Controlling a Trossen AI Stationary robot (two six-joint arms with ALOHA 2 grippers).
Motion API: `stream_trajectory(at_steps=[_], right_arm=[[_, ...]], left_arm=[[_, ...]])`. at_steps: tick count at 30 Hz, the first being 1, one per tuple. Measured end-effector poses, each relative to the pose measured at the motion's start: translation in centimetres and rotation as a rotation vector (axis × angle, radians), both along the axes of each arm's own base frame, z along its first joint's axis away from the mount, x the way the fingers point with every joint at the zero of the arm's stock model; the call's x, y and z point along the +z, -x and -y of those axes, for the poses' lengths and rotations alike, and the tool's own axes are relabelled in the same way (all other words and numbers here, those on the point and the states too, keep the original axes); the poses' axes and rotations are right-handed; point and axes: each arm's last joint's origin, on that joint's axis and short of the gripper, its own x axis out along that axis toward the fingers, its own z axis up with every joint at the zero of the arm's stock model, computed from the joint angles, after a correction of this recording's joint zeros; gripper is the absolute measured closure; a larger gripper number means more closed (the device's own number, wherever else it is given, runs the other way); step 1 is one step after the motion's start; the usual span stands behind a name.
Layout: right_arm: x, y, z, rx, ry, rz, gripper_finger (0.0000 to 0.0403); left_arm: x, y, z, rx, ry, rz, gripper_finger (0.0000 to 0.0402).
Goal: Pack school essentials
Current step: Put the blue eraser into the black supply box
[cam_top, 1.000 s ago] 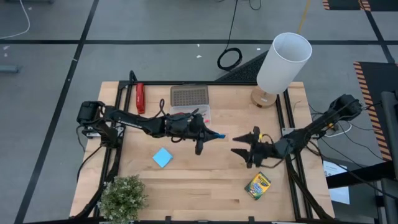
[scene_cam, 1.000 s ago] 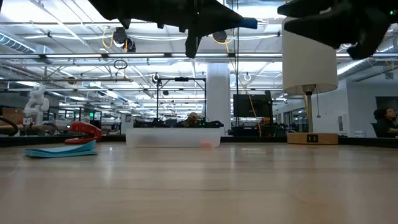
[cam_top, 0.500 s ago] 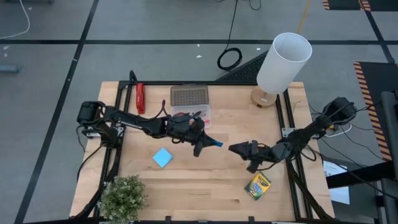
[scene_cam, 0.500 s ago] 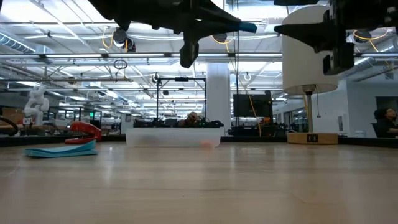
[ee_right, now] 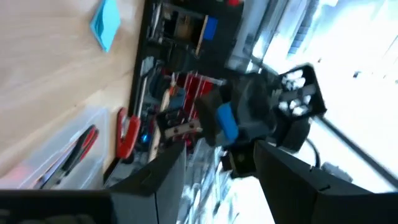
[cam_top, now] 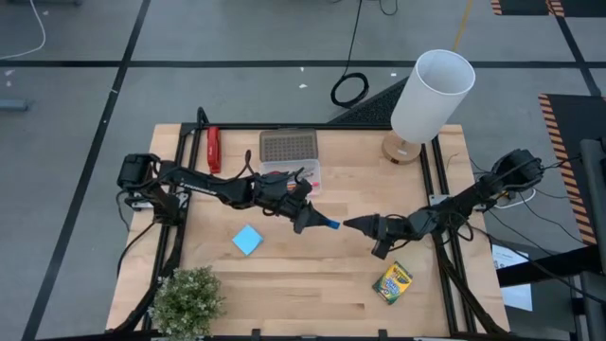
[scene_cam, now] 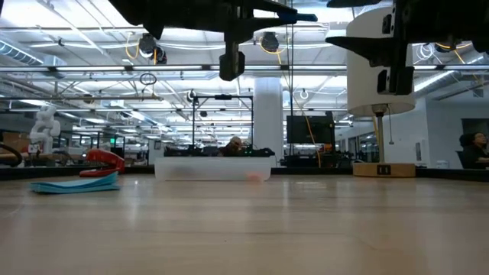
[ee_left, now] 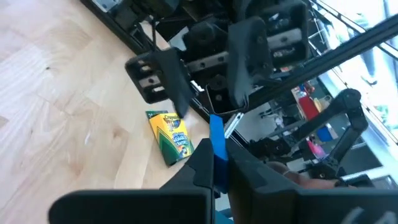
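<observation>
Above mid-table, left claw (cam_top: 312,221) pinches blue eraser (cam_top: 330,224).

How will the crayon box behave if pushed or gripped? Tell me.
The crayon box lies flat on the table, so it probably slides rather than rolls or tips. It looks like thin cardboard: likely light, and might dent under tight jaws.

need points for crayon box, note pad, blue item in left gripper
crayon box (cam_top: 391,282), high view, middle of its printed top face.
note pad (cam_top: 247,240), high view, middle of the blue square.
blue item (cam_top: 330,224), high view, on the end sticking out of the left gripper (cam_top: 312,221) toward the right gripper (cam_top: 352,225).
</observation>
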Motion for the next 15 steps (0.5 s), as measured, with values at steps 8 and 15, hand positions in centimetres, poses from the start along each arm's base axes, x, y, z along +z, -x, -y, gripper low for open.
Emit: stream_trajectory(at_steps=[8, 15], right_arm=[[0.1, -0.3, 0.5, 0.027, 0.046, 0.006, 0.0222], [0.8, -1.4, 0.8, 0.016, 0.071, 0.02, 0.0259]], left_arm=[[0.0, -0.1, -0.3, 0.092, 0.023, -0.012, 0.0369], [0.0, -0.1, -0.4, 0.163, 0.002, -0.003, 0.0386]])
